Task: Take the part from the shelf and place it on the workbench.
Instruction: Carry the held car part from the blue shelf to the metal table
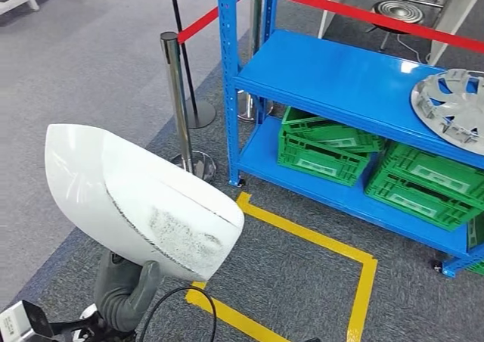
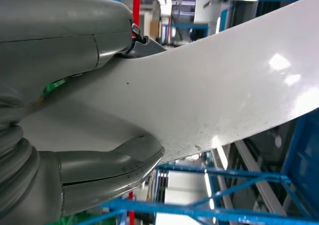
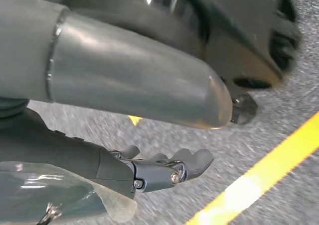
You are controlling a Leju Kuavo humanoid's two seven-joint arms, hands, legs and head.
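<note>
White curved glossy plastic part sits in my left hand, raised above it and reaching out to both sides, clear of the blue steel shelf. In the left wrist view the grey thumb and an upper finger clamp the panel's edge between them, so the grip is a pinch near the middle of that edge. I judge the carry is the step in hand: I keep the wrist level and turn slowly, since the long overhang could lever the part loose. The chrome stanchion post stands just beyond the hand; I steer wide of it. My right hand hangs over grey carpet, fingers loosely extended, holding nothing.
</note>
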